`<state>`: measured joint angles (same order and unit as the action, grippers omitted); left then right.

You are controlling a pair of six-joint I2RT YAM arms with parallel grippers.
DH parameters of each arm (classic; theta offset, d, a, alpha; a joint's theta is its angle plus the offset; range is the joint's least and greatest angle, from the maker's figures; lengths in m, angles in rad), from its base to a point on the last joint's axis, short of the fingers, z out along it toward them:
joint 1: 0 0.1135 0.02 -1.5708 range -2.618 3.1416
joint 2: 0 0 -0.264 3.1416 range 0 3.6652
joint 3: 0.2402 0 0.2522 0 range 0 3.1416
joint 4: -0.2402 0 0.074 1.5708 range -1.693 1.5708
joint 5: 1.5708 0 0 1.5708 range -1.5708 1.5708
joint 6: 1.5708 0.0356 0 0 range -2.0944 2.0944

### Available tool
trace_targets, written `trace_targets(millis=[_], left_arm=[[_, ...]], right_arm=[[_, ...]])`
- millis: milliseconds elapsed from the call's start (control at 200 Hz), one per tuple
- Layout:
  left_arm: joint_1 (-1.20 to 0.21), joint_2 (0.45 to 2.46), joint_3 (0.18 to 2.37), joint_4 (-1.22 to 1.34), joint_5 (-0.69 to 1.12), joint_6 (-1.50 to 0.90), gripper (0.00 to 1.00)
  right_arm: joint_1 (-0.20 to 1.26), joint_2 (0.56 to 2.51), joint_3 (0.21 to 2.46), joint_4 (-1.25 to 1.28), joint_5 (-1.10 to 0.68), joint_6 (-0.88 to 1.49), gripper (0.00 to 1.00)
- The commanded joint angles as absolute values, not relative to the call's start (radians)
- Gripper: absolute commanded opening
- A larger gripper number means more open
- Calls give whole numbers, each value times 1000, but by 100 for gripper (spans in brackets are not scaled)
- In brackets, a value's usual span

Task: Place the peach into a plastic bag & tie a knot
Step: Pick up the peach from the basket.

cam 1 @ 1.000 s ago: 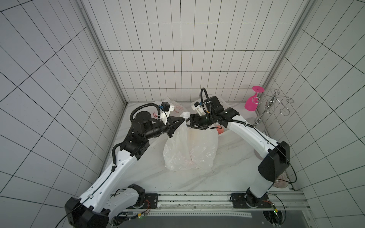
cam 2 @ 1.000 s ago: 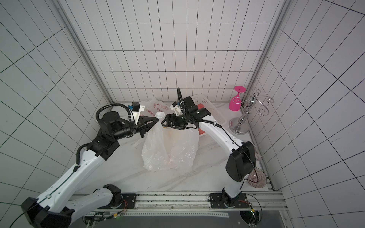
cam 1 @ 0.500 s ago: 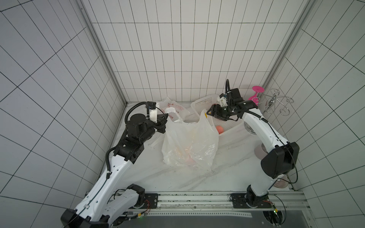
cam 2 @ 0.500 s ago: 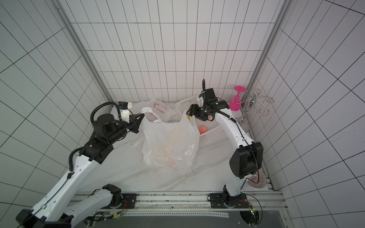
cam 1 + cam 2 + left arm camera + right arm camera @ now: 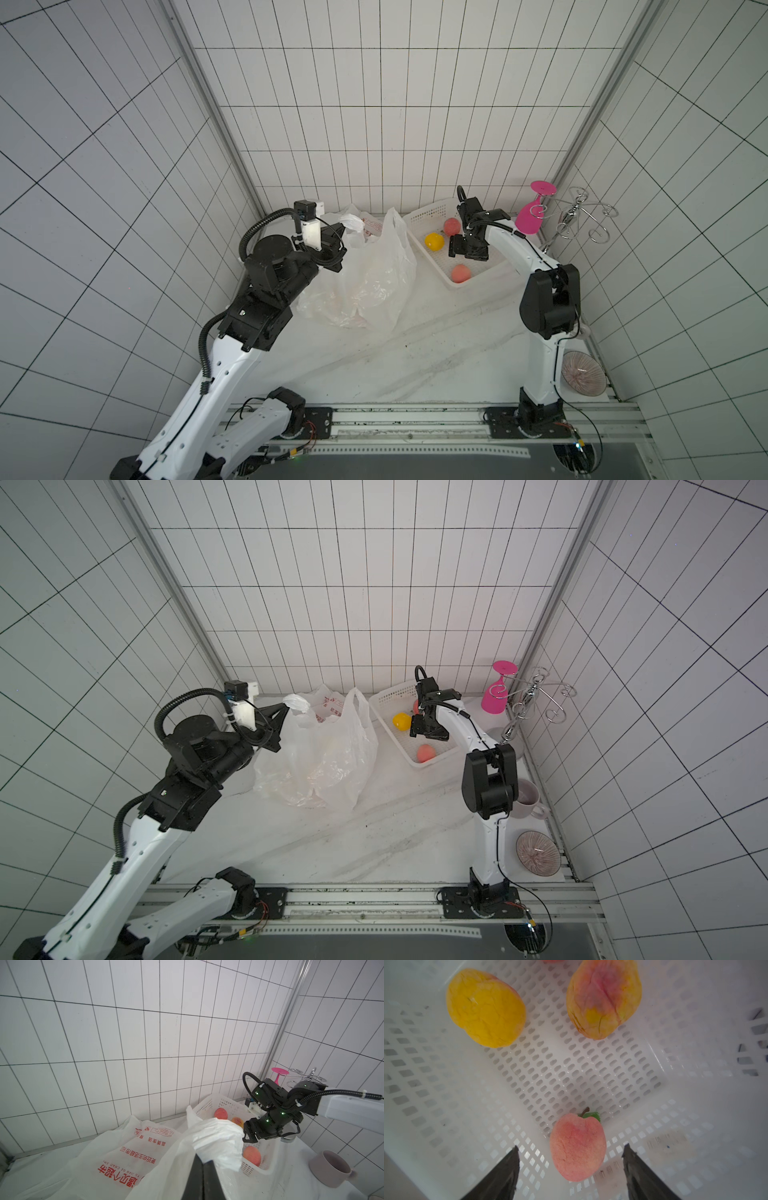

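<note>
A translucent plastic bag stands slumped on the table's back left. My left gripper is shut on one bunched handle of the bag; the other handle stands free. My right gripper hangs open inside the white basket. A pink peach lies below the right gripper, between its spread fingertips, untouched. Three more peaches lie farther in: a yellow peach, a pink-yellow peach and a pink-red peach.
A second bag with red print lies behind the first. A pink wine glass hangs on a wire rack at the back right. A mug and a patterned bowl stand along the right edge.
My right gripper has left the bag's top and swung right, over the basket. My left gripper has drawn back to the left with its handle. The bag has spread and slumped.
</note>
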<state>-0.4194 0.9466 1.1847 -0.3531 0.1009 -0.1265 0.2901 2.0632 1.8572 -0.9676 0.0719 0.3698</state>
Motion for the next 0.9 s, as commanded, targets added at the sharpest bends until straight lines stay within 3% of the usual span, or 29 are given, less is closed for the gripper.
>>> trace_targets(millis=[0,260,435,560,895], left_arm=[[-425,960,1174,-293,199,-129,0],[-430,956,1164,-278,238,-144,0],[-430,954,1162,-277,262,-146,0],[-429,965,1161,-254,323,-152,0],[-428,938,1149,-264,462,-92,0]], right_arm=[[312,2105,1924,-1043,137,328,78],[328,2209,1968,-1049,102,336,71],[328,2173,2035,-1071,123,333,45],[340,2014,2015,-1028,102,331,39],[441,1643,1857,-921,-526,340,25]])
